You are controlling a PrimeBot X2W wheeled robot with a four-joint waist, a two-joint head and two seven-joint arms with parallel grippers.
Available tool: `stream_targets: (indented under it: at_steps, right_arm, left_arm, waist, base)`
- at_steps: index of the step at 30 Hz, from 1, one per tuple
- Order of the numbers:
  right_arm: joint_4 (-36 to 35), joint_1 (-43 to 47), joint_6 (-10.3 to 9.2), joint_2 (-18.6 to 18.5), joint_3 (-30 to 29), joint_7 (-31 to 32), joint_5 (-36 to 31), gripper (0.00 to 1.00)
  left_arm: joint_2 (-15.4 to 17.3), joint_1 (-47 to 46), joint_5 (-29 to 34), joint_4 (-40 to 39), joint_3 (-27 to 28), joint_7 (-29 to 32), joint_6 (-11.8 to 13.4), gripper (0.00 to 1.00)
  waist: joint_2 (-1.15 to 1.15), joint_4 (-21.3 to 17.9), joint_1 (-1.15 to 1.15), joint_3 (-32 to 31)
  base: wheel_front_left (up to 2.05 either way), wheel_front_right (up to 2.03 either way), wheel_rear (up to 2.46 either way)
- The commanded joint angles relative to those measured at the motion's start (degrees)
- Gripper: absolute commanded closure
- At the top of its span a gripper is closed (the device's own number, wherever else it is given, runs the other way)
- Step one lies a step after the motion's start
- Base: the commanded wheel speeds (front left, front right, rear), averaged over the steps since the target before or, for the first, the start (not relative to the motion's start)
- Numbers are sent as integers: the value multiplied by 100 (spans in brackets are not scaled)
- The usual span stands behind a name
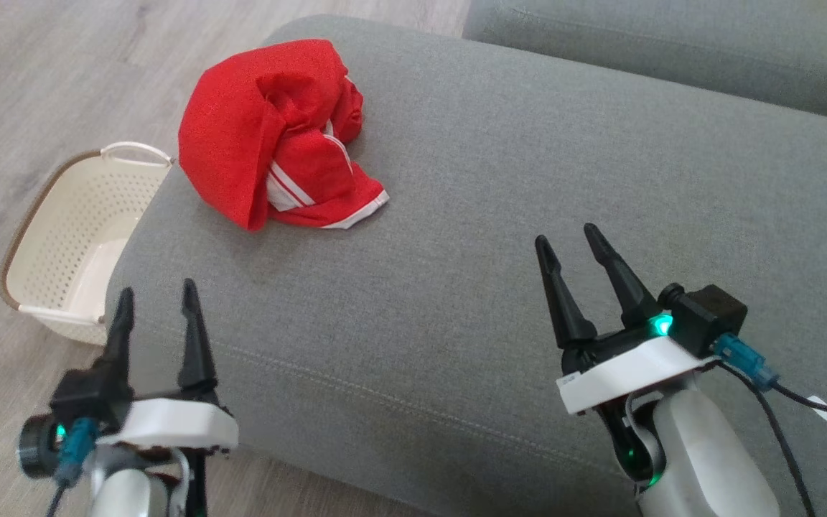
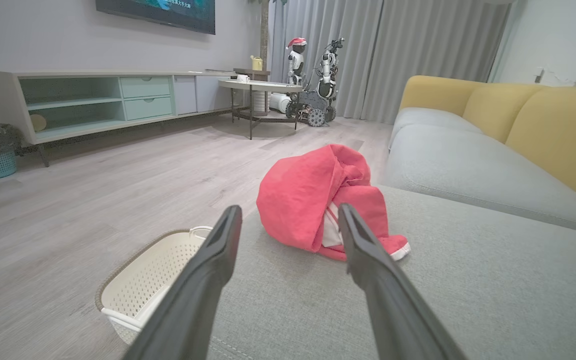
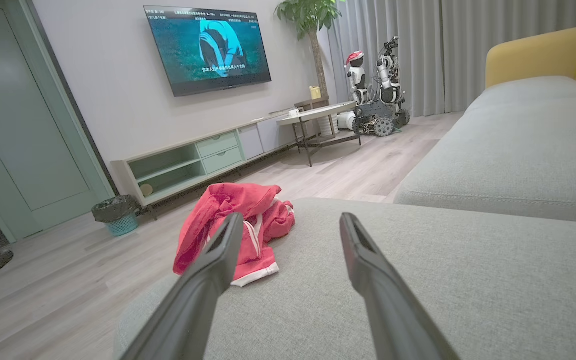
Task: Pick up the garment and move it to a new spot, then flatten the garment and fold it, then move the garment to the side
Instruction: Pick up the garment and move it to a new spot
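Garment [image 1: 270,136] lies crumpled on the sofa cushion [image 1: 456,237], pickup pending. Left gripper [image 1: 157,287] and right gripper [image 1: 565,233] hover, jaws open; the nearer left should reach and pinch it.

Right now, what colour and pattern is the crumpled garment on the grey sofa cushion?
Red crumpled cloth garment with white stripes and white hem trim, clearest in the head view.

Garment [image 1: 277,136] is lying on the cushion's [image 1: 456,215] far left corner. Basket [image 1: 69,237] is sitting on the floor [image 1: 40,72], touching the cushion's left. Left gripper [image 1: 157,287] is hanging at its near left edge, right gripper [image 1: 566,233] over its near right.
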Motion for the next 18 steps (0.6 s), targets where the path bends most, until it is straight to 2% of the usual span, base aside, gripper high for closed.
stream_targets:
  at_steps: [1, 6, 10, 12, 13, 18]
  right_arm:
    - [-217, -150, 42, 31, 80, -40, 8, 0]
    - [-398, -213, 42, 31, -36, 39, -144, 0]
    - [-715, -273, 42, 31, -313, 220, -533, 0]
    - [-948, -294, 42, 31, -524, 321, -660, 0]
    - [-1212, -305, 42, 31, -695, 432, -776, 0]
    - [-1796, -312, 42, 31, -860, 713, -1051, 0]
  left_arm:
    - [18, -231, -25, -226, 271, -49, 13, 0]
    - [23, -408, -57, -247, 453, -49, -89, 0]
    - [145, -825, -72, 21, 524, -49, -328, 0]
    - [249, -1124, -104, 308, 544, -49, -446, 0]
    - [378, -1488, -155, 701, 590, 38, -516, 0]
    - [743, -2574, -301, 1491, 699, 238, -733, 0]
  waist:
    - [0, -41, 0, 66]
    - [0, -141, 0, 356]
    - [0, -257, 0, 744]
    - [0, -324, 0, 949]
    - [0, -395, 0, 1151]
    - [0, -597, 0, 1602]
  base:
    - [0, 0, 0]
    - [0, 0, 0]
    - [0, 0, 0]
    - [0, 0, 0]
    - [0, 0, 0]
    - [0, 0, 0]
